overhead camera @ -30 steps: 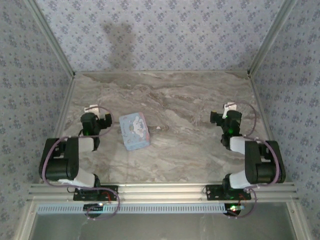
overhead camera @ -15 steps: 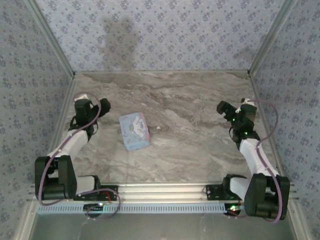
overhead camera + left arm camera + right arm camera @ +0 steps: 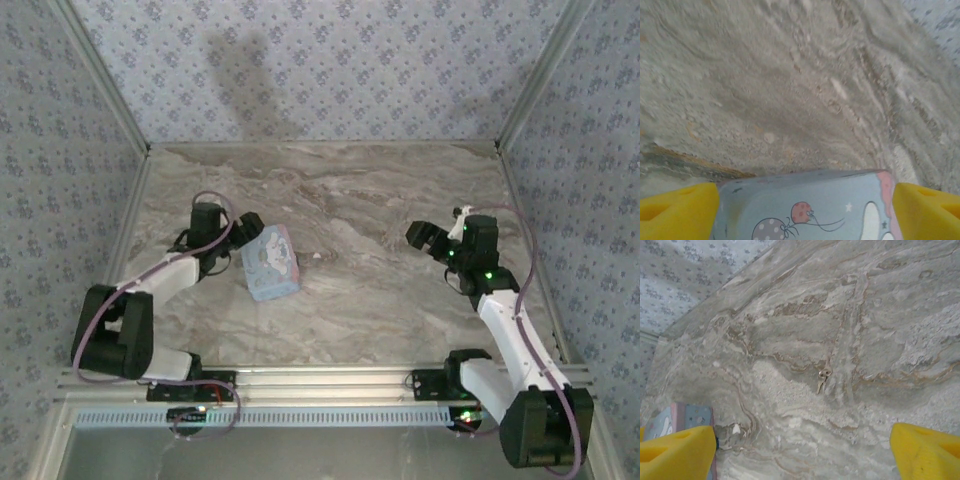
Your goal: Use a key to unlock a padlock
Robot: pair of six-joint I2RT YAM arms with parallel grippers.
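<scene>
- Both arms have swung inward; left gripper, jaws wide, straddles the tin, likely steadying it.
- Padlock: too small to locate.
- Key lies loose on the table; right gripper, jaws wide, faces it for pickup.

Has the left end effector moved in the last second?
Yes. The left end effector has swung right, reaching the blue tin, which stayed put.

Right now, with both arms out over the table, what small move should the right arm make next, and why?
Probably ease the right gripper forward and down toward the key: it lies loose on the marble table, ahead of the open jaws and untouched. The left gripper, jaws open, brackets the pale blue tin.
</scene>
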